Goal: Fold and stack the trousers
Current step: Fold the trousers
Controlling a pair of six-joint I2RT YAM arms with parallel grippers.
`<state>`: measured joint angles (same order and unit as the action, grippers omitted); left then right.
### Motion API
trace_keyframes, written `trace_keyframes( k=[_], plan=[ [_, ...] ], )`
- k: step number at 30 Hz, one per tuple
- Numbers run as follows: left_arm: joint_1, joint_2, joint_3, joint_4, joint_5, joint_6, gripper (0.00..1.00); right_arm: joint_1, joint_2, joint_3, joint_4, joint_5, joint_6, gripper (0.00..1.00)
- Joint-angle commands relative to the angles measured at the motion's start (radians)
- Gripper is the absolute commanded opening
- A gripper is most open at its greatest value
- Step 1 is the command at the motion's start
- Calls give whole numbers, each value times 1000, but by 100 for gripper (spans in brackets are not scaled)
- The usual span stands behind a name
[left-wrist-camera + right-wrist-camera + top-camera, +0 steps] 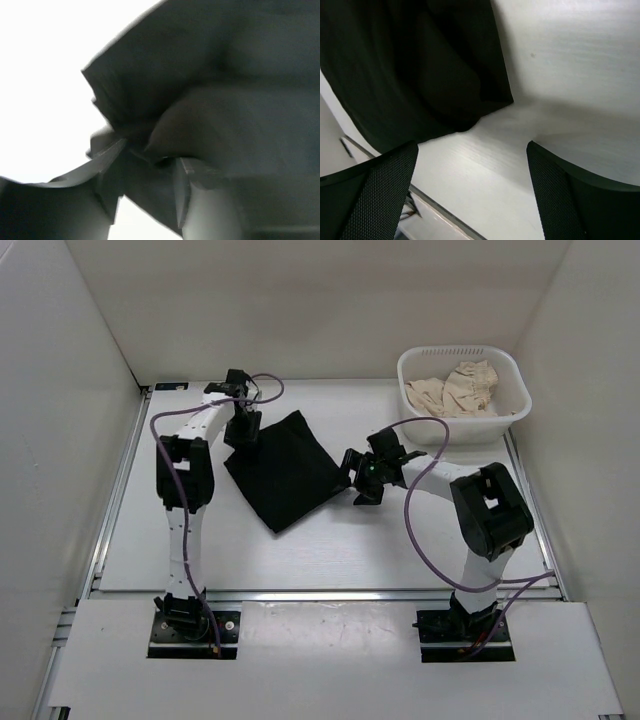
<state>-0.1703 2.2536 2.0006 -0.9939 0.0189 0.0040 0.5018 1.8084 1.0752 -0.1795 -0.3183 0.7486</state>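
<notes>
The black trousers (285, 475) lie folded into a compact, roughly square bundle on the white table, left of centre. My left gripper (243, 432) is at the bundle's far left corner. In the left wrist view the gripper (150, 156) is half open around a bunched edge of the trousers (225, 75). My right gripper (358, 478) hovers just off the bundle's right corner. In the right wrist view it (472, 147) is open and empty over bare table, with the trousers' corner (420, 65) just beyond its fingertips.
A white basket (512, 368) stands at the back right and holds a beige cloth garment (460, 388). White walls enclose the table (330, 550) on three sides. A metal rail runs along its left edge.
</notes>
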Motion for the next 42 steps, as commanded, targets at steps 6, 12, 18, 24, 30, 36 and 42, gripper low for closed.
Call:
trace_keyframes(
  k=[6,12,18,24,30,36,42],
  plan=[
    [49,34,96,38,-96,-4,80,41,74,14,267,28,265,94],
    [81,-139,-40,38,-44,-4,90,17,201,120,255,62,313,60],
    [112,-301,-213,-80,16,-4,92,-113,431,623,-205,-26,-63,17],
    [190,-302,-215,-130,108,-4,92,-155,667,1172,-592,-145,-339,86],
    [213,-143,-137,-55,171,-4,92,-164,329,556,-205,-105,-212,97],
    [213,35,-40,-23,240,-4,89,-91,330,439,-98,-154,-112,97],
    [195,58,-80,31,242,-4,52,-57,399,424,84,-202,50,79]
  ],
)
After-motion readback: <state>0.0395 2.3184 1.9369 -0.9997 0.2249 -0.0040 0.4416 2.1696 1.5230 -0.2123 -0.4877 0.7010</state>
